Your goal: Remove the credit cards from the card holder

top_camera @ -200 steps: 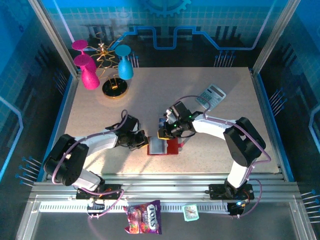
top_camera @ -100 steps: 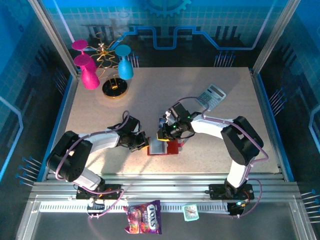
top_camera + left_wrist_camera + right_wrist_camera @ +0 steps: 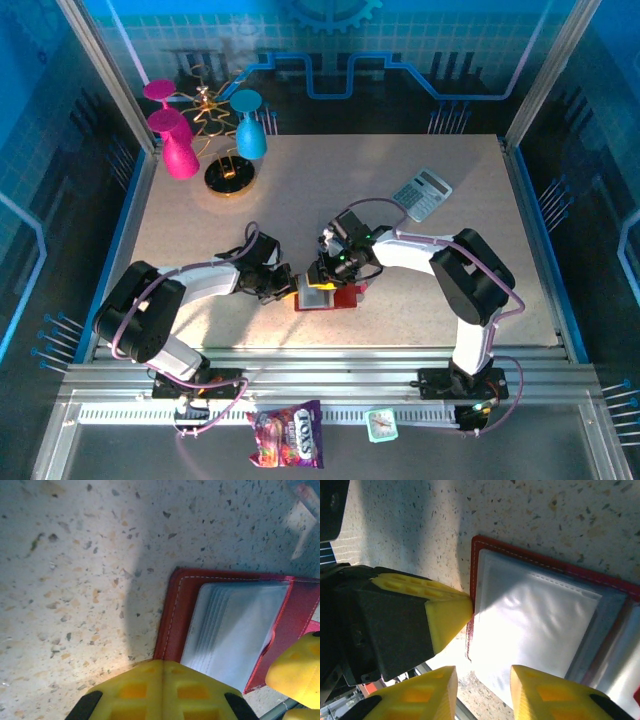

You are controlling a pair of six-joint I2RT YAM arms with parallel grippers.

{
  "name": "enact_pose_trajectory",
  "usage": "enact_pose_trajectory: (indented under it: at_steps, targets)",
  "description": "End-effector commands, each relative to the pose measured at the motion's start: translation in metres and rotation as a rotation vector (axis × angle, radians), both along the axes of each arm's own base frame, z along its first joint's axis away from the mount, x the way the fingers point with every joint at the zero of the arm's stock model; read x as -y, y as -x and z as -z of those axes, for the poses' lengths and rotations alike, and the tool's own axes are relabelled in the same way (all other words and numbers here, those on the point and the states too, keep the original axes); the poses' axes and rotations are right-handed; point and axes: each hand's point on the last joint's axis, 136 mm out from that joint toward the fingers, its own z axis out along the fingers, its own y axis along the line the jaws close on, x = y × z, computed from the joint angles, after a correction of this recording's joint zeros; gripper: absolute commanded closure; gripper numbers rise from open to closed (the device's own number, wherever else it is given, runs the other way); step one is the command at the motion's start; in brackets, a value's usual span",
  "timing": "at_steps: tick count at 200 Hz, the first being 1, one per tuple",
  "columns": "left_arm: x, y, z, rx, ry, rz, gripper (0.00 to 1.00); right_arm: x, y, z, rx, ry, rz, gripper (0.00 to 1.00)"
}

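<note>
Card holder (image 3: 181, 605), red with grey see-through pockets, lies open flat on the speckled table (image 3: 75, 555). Left gripper (image 3: 162, 687), closed, touches its red edge; right gripper (image 3: 484, 682) hovers above, slightly parted, empty.

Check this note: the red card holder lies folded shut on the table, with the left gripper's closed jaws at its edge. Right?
Not quite. The card holder is not folded shut: it lies open with its grey pockets facing up, as the left wrist view shows. The left gripper does sit at its edge, jaws closed.
</note>
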Motion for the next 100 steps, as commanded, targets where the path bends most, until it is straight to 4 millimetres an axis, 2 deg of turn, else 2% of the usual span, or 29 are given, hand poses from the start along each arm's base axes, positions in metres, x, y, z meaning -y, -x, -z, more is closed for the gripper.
enact_pose_trajectory:
  at_steps: [1, 100]
  targets:
    - [-0.007, 0.008, 0.006, -0.032, -0.056, 0.007, 1.0, -0.004, 0.007, 0.003, -0.035, 0.003, -0.028, 0.63]
    - [-0.012, 0.009, 0.006, -0.034, -0.086, 0.009, 1.0, 0.007, 0.011, 0.013, -0.045, 0.081, -0.042, 0.6]
